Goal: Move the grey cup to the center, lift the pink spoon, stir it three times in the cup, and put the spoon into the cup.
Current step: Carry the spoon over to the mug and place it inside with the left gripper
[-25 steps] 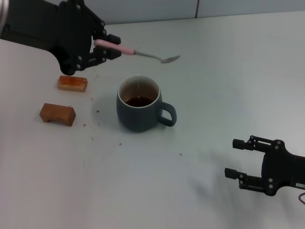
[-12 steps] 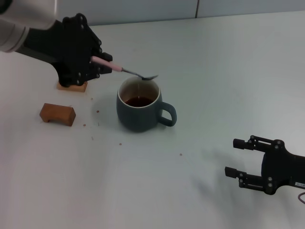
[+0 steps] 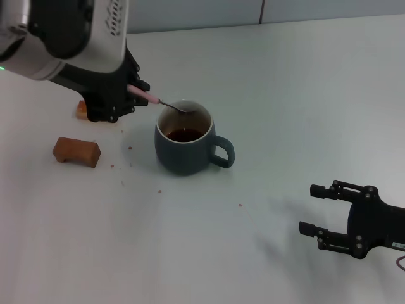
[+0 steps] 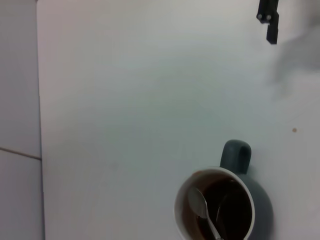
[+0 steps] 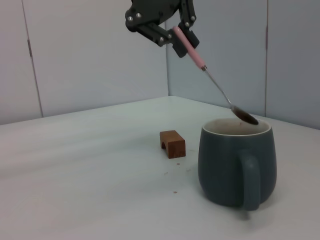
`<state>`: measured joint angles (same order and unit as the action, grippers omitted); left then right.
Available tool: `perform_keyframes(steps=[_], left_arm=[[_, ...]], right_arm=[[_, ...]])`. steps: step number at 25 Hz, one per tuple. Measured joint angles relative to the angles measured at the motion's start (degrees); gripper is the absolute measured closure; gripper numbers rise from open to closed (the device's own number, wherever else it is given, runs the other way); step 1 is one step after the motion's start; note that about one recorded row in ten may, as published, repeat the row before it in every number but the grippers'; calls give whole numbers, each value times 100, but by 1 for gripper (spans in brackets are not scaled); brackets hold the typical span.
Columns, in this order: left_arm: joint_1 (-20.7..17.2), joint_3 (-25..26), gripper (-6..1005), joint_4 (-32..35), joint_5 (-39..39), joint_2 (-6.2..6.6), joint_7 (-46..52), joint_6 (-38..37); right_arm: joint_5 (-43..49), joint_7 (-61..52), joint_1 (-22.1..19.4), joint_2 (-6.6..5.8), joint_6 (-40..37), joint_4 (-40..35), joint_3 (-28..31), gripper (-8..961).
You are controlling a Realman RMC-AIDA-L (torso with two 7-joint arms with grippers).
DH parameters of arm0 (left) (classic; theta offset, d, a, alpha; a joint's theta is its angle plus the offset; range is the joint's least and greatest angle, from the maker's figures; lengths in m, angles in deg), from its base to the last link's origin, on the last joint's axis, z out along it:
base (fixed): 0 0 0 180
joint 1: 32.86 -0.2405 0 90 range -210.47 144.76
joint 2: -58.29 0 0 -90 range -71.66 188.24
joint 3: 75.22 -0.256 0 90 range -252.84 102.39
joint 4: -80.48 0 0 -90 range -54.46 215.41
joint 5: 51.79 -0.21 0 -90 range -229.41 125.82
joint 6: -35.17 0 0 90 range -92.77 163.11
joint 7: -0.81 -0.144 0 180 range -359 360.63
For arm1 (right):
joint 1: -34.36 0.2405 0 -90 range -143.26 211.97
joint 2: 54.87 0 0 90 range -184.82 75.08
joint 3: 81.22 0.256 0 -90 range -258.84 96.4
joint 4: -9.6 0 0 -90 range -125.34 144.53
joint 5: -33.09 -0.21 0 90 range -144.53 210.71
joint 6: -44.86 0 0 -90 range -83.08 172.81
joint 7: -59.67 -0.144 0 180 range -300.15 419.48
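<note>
The grey cup [image 3: 186, 144] stands mid-table with dark liquid inside and its handle toward my right. It also shows in the left wrist view [image 4: 220, 210] and the right wrist view [image 5: 236, 162]. My left gripper [image 3: 130, 90] is shut on the pink spoon [image 3: 147, 95] and holds it slanted down. The spoon bowl [image 3: 181, 109] hangs just over the cup's far rim; the right wrist view shows the spoon bowl [image 5: 244, 116] level with the rim. My right gripper [image 3: 318, 212] is open and empty, parked low at the right near the table.
A brown wooden block [image 3: 76, 151] lies left of the cup. Another block [image 3: 81, 109] sits mostly hidden behind my left arm. Small crumbs dot the table [image 3: 272, 101] near the cup. A pale wall runs behind the table.
My left gripper has swung down and toward the cup, tilting the spoon. The spoon bowl has gone from beyond the cup to its rim. The right arm has not moved.
</note>
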<state>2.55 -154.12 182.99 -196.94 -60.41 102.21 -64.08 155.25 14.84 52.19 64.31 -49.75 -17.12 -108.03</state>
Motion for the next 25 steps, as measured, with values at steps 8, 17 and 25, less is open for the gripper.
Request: perform_keyframes(steps=[8,17,25], left_arm=[[39,-349,869,31,-247,-11,112,-3],[46,-717,868,-34,-550,-23,240,138],[156,-975,868,-301,-683,-39,267,335]], right_arm=[[0,0,-9,-9,-2,0,0,232],[0,0,-8,-9,-6,0,0,234],[4,1,-6,-9,-5,6,-6,235]])
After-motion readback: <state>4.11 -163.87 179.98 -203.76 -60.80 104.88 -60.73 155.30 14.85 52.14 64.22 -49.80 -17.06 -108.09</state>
